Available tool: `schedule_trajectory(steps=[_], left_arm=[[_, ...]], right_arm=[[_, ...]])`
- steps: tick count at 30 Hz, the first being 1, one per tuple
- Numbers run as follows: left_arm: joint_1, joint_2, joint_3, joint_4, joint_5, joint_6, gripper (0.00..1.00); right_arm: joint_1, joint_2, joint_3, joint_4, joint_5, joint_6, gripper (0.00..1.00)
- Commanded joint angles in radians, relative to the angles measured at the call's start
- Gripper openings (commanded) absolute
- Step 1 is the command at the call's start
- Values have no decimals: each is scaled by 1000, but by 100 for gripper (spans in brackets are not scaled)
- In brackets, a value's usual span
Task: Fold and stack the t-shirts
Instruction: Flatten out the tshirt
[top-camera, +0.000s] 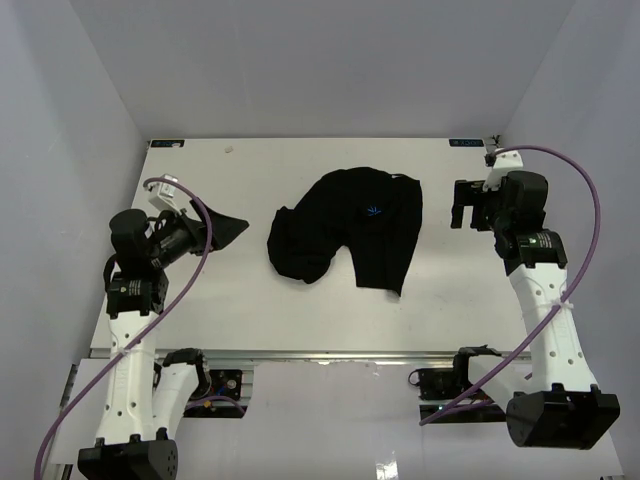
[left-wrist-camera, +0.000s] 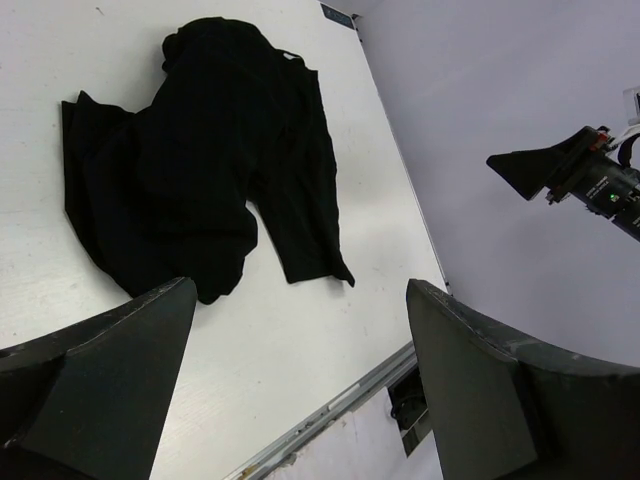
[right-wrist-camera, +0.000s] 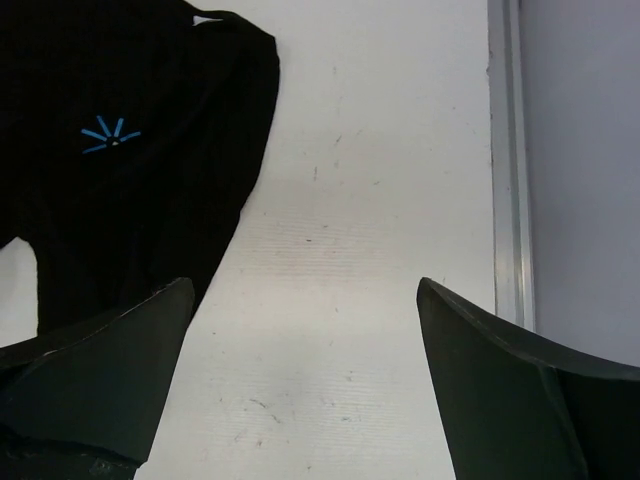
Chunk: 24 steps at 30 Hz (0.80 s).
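**A:** Closest to you on the left arm's camera is the left gripper (left-wrist-camera: 300, 290), its two dark fingers (left-wrist-camera: 110, 380) spread wide with nothing between them. Past them, the black t-shirt (left-wrist-camera: 200, 170) lies rumpled on the white table (left-wrist-camera: 330, 340).

**B:** From overhead it sits about mid-table, a little toward the right and the far side, well apart from both arms. That camera gives me no logo, though.

**A:** No, from that side it's just black folds. The right arm's camera gets the small blue logo (right-wrist-camera: 110, 137), and so does the overhead one. It also shows the metal rail (right-wrist-camera: 505, 150) along the table's right edge, with the wall (right-wrist-camera: 590, 150) behind.

**B:** And the right gripper (right-wrist-camera: 302, 285)?

**A:** Also wide open and empty, held over bare table to the right of the shirt. The left camera even catches it across the room, up against the wall.

**B:** Which way does the shirt run?

**A:** Hard to say, it's so crumpled. Seen from above, its widest spread goes across the table, from a bunched lump at near-left up to far-right. One flap hangs off the right part and points toward the near edge. I can't tell whether that flap is a sleeve or the hem.
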Motion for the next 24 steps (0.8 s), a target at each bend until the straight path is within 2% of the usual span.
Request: schedule_trajectory(steps=[1,2,6,9,10,12,13,14,15,17,21,22,24], left_arm=[[3,-12,-12,23,26,3,98],[3,-13,-12,23,28,6,98],[3,-20,-27,25,34,3,98],[3,-26,-40,23,37,-5,98],[3,-27,-44,25,39,-8,98],[3,-32,-63,25,40,-11,98],[3,-35,-70,25,45,-20,98],[3,-38,-83,23,48,-22,98],[1,-46,-89,25,51,-26,98],[1,-50,-99,23,52,-28,98],[1,-47,-96,19,59,-25,98],[1,-47,-96,19,57,-25,98],[1,-41,-95,20,57,-25,98]], right_arm=[[-2,-36,-12,26,-132,-92,100],[-2,-42,-14,31,-178,-130,100],[-2,-91,-26,-73,-603,-525,100],[-2,-91,-26,-145,-673,-605,100],[-2,-80,-14,-178,-720,-698,100],[-2,-38,-2,-233,-772,-757,100],[-2,-18,12,-315,-798,-814,100],[-2,1,17,-368,-829,-972,100],[-1,40,18,-441,-861,-1045,100],[-2,96,17,-465,-868,-1153,100],[-2,189,7,-419,-782,-1201,100],[-2,214,6,-413,-773,-1224,94],[-2,292,18,-399,-759,-1250,91]])
